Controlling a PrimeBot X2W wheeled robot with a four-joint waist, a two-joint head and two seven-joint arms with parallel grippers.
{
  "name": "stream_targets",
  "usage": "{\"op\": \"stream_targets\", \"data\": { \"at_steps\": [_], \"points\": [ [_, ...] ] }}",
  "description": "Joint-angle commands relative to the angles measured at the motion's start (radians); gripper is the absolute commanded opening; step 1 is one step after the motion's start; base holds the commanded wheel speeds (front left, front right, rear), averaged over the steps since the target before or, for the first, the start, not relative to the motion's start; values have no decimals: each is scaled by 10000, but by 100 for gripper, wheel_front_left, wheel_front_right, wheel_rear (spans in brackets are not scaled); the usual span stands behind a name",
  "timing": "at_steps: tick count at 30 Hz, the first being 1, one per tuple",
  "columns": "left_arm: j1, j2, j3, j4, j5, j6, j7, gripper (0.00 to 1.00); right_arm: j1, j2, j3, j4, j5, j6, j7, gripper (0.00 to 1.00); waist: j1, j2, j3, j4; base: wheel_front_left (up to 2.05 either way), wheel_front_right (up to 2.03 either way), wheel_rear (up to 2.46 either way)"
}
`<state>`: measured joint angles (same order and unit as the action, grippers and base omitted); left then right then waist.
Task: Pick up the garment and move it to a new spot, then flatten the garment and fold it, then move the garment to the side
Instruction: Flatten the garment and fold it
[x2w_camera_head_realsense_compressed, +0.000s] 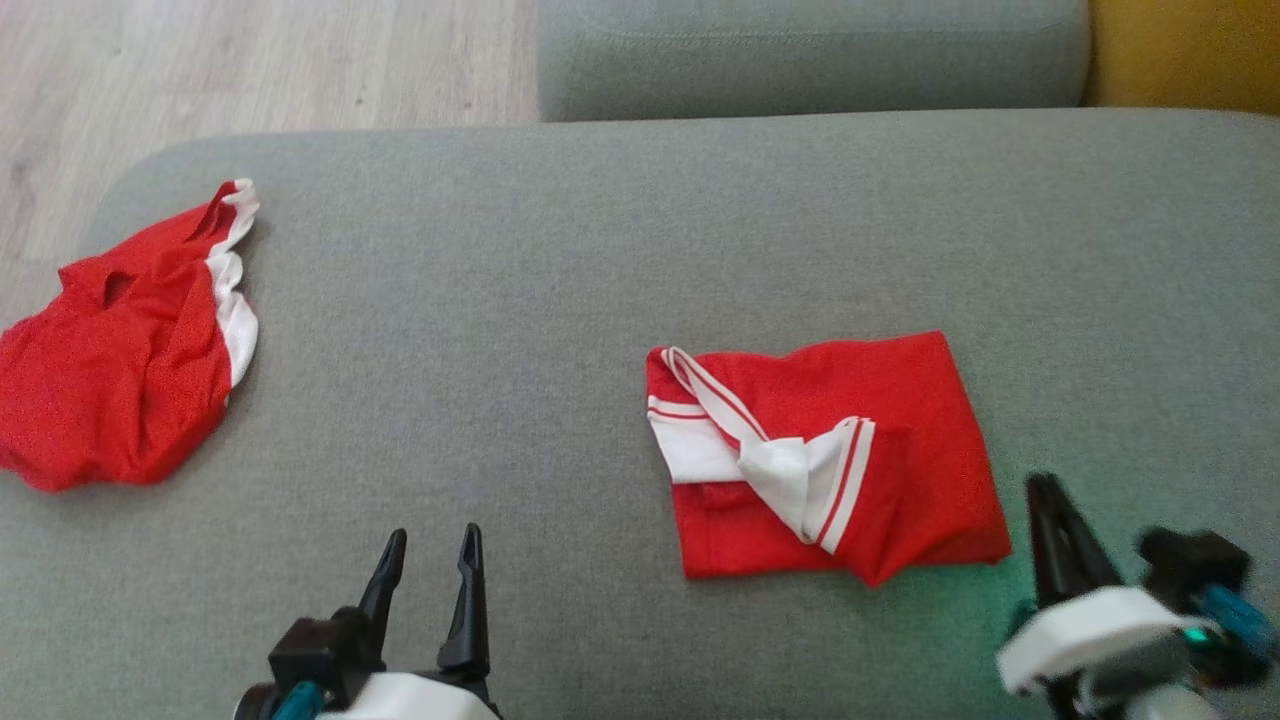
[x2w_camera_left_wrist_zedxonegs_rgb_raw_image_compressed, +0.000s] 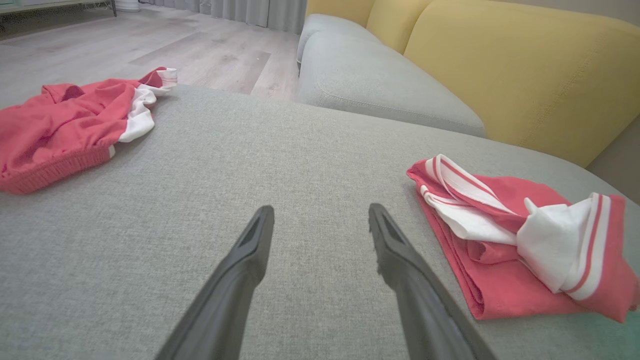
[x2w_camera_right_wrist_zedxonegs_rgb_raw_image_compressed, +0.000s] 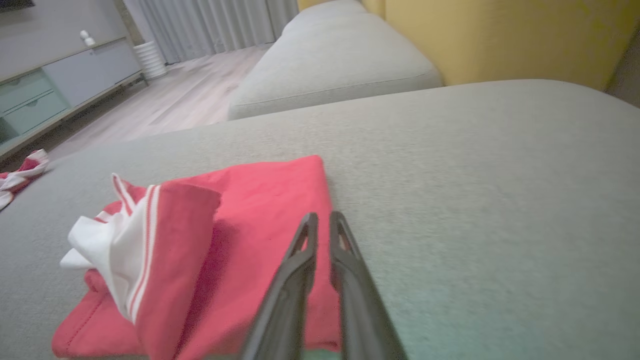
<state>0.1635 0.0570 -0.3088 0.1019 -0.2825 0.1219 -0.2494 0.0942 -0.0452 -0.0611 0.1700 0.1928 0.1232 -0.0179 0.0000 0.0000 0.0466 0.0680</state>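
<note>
The garment (x2w_camera_head_realsense_compressed: 900, 420) is red with white striped trim and lies folded into a rough rectangle on the grey cushion (x2w_camera_head_realsense_compressed: 560, 260), right of centre. A white-trimmed flap lies loose on top of it. The garment (x2w_camera_left_wrist_zedxonegs_rgb_raw_image_compressed: 500, 280) is at the right in the left wrist view, and the garment (x2w_camera_right_wrist_zedxonegs_rgb_raw_image_compressed: 260, 210) is at lower left in the right wrist view. My right gripper (x2w_camera_head_realsense_compressed: 1045, 490) hovers just off its lower right corner. Seen from the wrist, the right gripper (x2w_camera_right_wrist_zedxonegs_rgb_raw_image_compressed: 323, 217) has its fingers nearly together over the cloth's right edge, with nothing between them. My left gripper (x2w_camera_head_realsense_compressed: 433, 537) stands open over bare cushion, left of the garment, as does the left gripper (x2w_camera_left_wrist_zedxonegs_rgb_raw_image_compressed: 321, 212) in its own view.
A second red and white garment (x2w_camera_head_realsense_compressed: 120, 350) lies crumpled at the cushion's far left edge. Another grey seat cushion (x2w_camera_head_realsense_compressed: 810, 50) and a yellow backrest (x2w_camera_left_wrist_zedxonegs_rgb_raw_image_compressed: 525, 65) stand behind. Wooden floor (x2w_camera_head_realsense_compressed: 250, 70) lies beyond the left edge.
</note>
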Motion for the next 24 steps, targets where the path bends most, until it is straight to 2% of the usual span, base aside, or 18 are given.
{"op": "stream_targets", "data": {
  "at_steps": [1,14,18,24],
  "points": [
    [-360,-68,353,-366,133,-47,-124,100,-886,-250,613,-8,-108,75,-153,0,0,0,164,102,0,0,0],
    [-640,-68,165,-300,149,-7,-124,100,-2714,-438,2265,3062,-135,75,-724,0,0,0,602,466,0,0,0],
    [-650,-68,179,-284,151,3,-124,100,-2782,-349,3184,3286,30,75,-1070,0,0,0,569,580,0,0,0],
    [-611,-68,164,-264,93,27,-124,100,-2454,-179,5010,2907,474,75,-1058,0,0,0,467,714,0,0,0]
  ]
}}
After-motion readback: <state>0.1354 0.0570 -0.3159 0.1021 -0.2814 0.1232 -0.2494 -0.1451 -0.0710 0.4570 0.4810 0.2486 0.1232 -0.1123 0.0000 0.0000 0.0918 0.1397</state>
